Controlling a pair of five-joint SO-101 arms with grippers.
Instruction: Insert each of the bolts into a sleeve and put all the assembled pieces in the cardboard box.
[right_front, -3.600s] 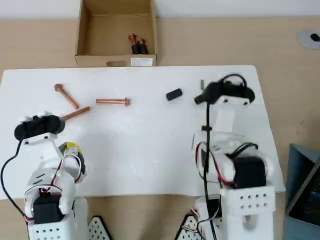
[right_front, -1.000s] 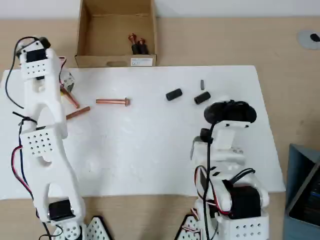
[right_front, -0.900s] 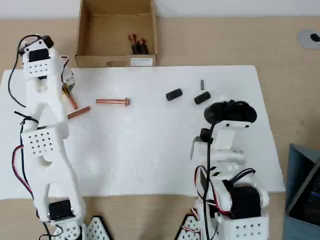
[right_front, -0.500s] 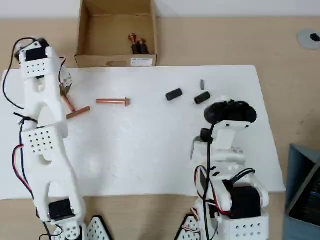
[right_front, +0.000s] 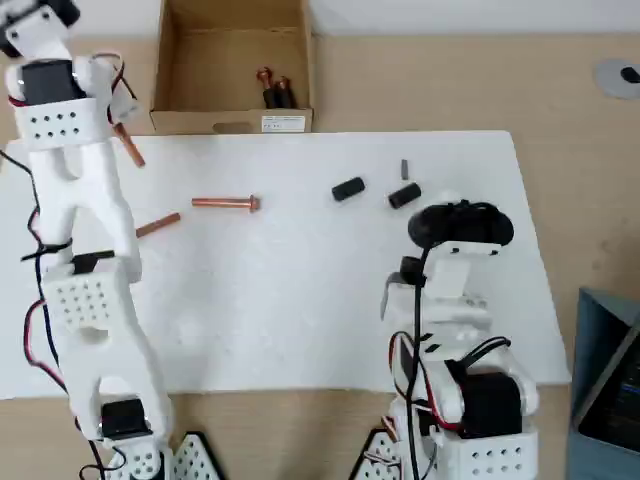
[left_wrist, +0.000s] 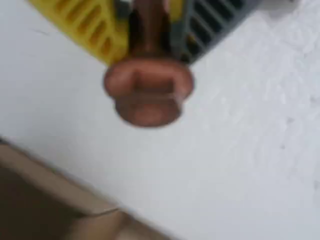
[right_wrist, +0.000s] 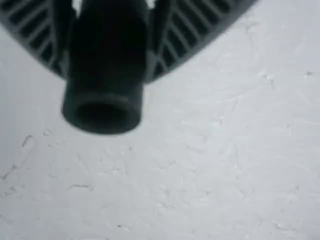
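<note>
White foam mat (right_front: 300, 320) covers the tan table (right_front: 450, 85), with the cardboard box (right_front: 200, 122) up at 12 o'clock. Left gripper (left_wrist: 150, 17) is pinching a copper bolt (left_wrist: 148, 92) around 10 o'clock, and right gripper (right_wrist: 107, 25) clamps a black sleeve (right_wrist: 105, 80) near 3.

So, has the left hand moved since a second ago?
Yes. The left hand, shut on a bolt, has moved away from its base, from over the white mat to beside the cardboard box's near left corner.

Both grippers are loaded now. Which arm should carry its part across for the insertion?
Probably left. The left gripper grips the bolt up at the mat's far corner, off to the side; the right gripper holds the sleeve over the mat, open end outward, a ready target.
</note>
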